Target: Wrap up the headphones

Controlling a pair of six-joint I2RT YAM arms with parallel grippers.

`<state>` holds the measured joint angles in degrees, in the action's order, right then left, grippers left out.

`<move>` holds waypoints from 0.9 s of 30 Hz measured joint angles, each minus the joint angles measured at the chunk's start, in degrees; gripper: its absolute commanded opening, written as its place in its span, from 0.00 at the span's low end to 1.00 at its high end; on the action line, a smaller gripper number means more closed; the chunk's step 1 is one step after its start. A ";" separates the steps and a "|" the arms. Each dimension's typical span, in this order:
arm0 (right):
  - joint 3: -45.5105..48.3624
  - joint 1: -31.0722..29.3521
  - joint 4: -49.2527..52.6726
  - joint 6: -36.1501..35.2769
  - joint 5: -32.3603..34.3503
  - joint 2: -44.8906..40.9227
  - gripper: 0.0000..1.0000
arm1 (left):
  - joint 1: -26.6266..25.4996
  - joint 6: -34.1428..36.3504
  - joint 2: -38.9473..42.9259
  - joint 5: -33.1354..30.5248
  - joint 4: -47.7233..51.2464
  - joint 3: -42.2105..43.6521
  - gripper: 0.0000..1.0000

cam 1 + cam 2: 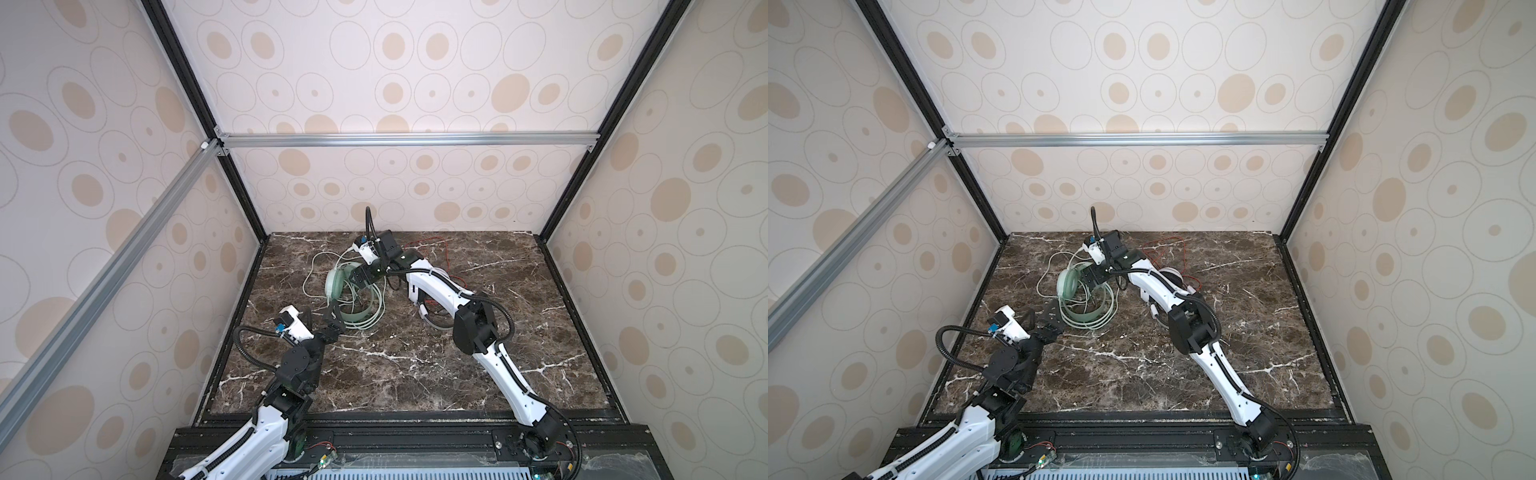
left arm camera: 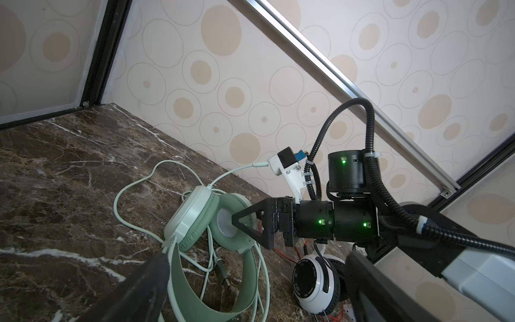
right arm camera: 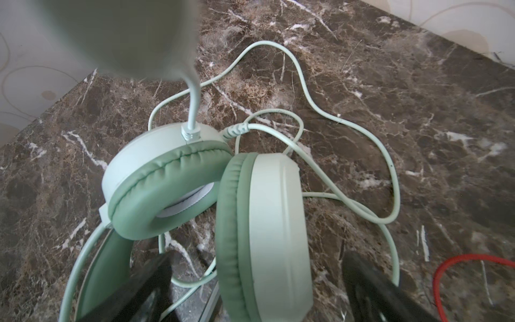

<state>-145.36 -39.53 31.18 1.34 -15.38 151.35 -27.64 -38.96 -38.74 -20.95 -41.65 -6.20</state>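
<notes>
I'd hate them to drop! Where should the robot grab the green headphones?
Probably the headband: it is a thin, flat strip that jaws can straddle, unlike the fat, round ear cups. Come from above at the arch, away from the cups.

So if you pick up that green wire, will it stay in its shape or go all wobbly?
Probably floppy: the pale green cable lies in loose, wandering loops on the table. Lifted, it would likely droop and trail. It may also tug the mint-green headset, since one end joins an ear cup.
</notes>
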 measured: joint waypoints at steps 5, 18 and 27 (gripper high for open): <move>-0.04 0.04 -1.31 1.38 -1.25 0.39 0.89 | 0.00 -0.26 -0.57 0.09 0.00 0.02 0.98; 0.61 -0.04 -5.01 4.02 -0.04 1.27 0.31 | 0.00 -0.31 2.43 -1.95 0.72 0.02 0.98; 31.32 -2.99 -16.35 3.87 9.05 -17.42 0.10 | 0.00 -1.81 -0.59 -3.76 3.78 -0.55 0.98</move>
<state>-114.04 -42.52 14.83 5.21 -6.33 133.93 -27.64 -40.77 -39.33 -24.71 -37.87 -6.74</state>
